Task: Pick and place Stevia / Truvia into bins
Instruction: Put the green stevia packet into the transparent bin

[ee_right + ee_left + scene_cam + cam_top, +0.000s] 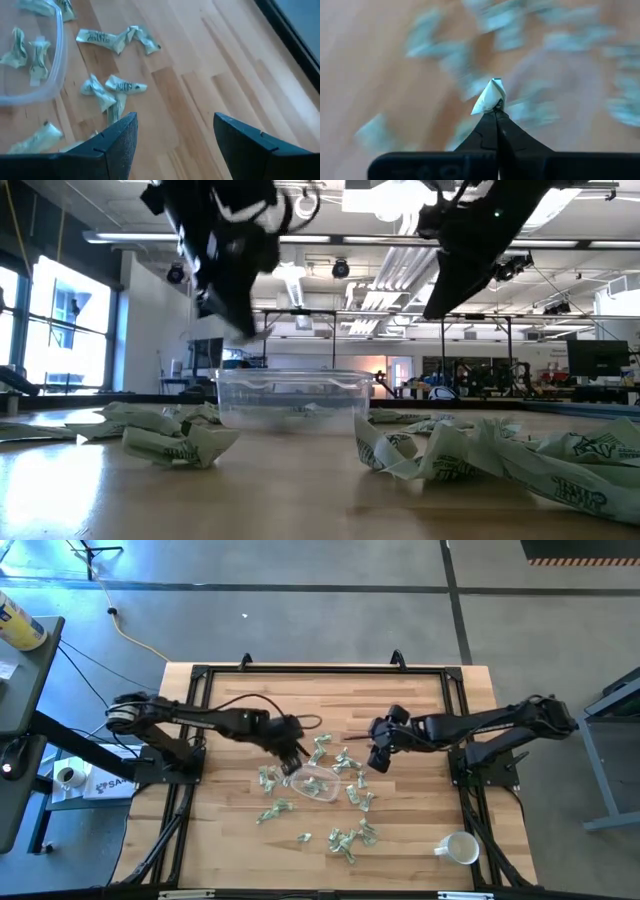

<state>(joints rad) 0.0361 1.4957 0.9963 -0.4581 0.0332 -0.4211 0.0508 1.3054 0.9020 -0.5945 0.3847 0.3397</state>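
Above the tub's left edge, the left tool (496,107) is clamped on one packet (490,95). It should centre over the tub (318,784) before letting go. Right of it, the right tool (172,145) hangs with fingers apart over scattered packets (352,788) on the bench (220,830).

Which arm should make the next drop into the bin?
Left. The left pincer is shut on a packet and sits at the bin's edge in the high view. The right pincer is open and empty, over bare wood beside loose packets.
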